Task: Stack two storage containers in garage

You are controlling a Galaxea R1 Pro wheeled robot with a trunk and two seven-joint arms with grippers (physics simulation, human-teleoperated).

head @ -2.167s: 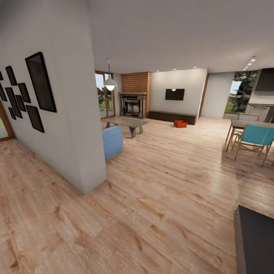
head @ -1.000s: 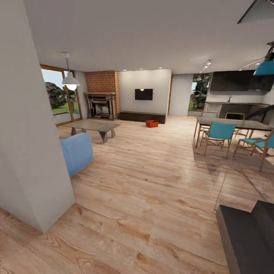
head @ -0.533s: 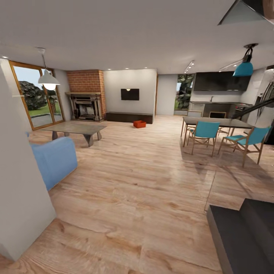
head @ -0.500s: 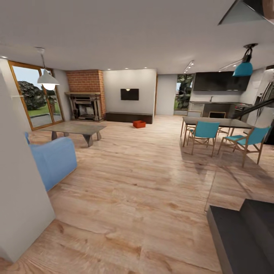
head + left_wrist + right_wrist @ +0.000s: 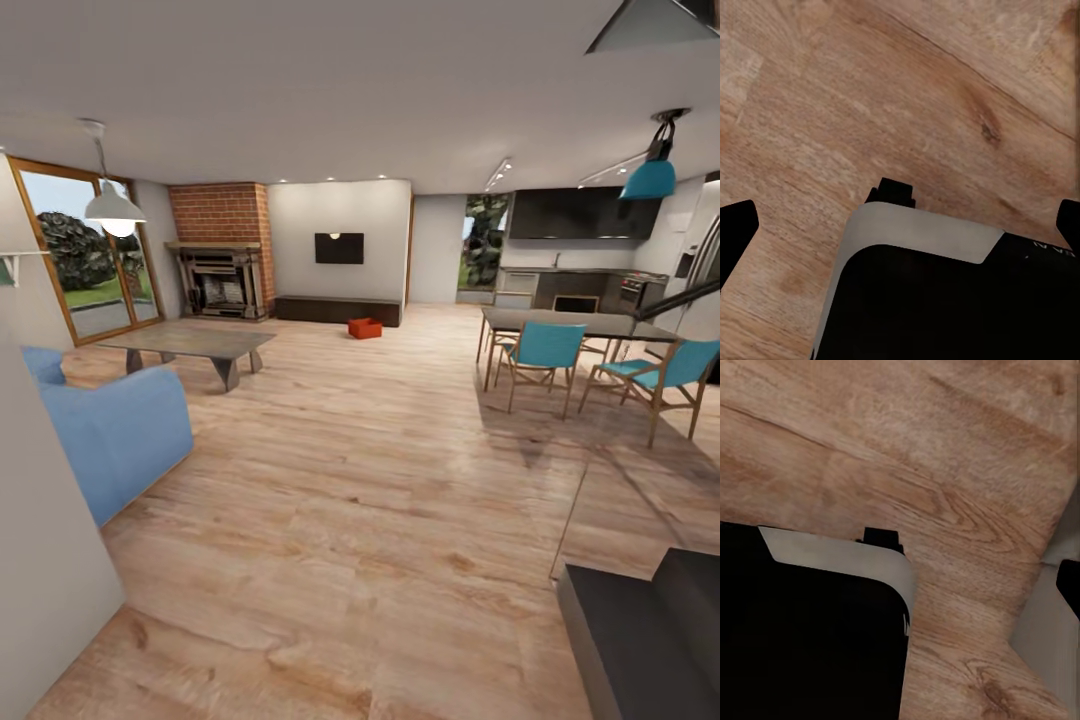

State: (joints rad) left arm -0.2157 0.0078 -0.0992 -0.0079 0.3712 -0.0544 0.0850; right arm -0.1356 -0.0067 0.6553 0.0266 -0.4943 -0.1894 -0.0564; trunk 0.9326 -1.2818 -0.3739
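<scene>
Now storage container appears slightly nearer.

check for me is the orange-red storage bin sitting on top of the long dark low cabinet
No, the orange-red storage bin sits on the light wood plank floor in front of the long dark low cabinet.

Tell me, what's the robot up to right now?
Grippers: state unclear, holding nothing seen. Storage container on wood floor by the dark low cabinet, far across the living room. Path ahead looks open; coffee table left, dining chairs right.
</scene>
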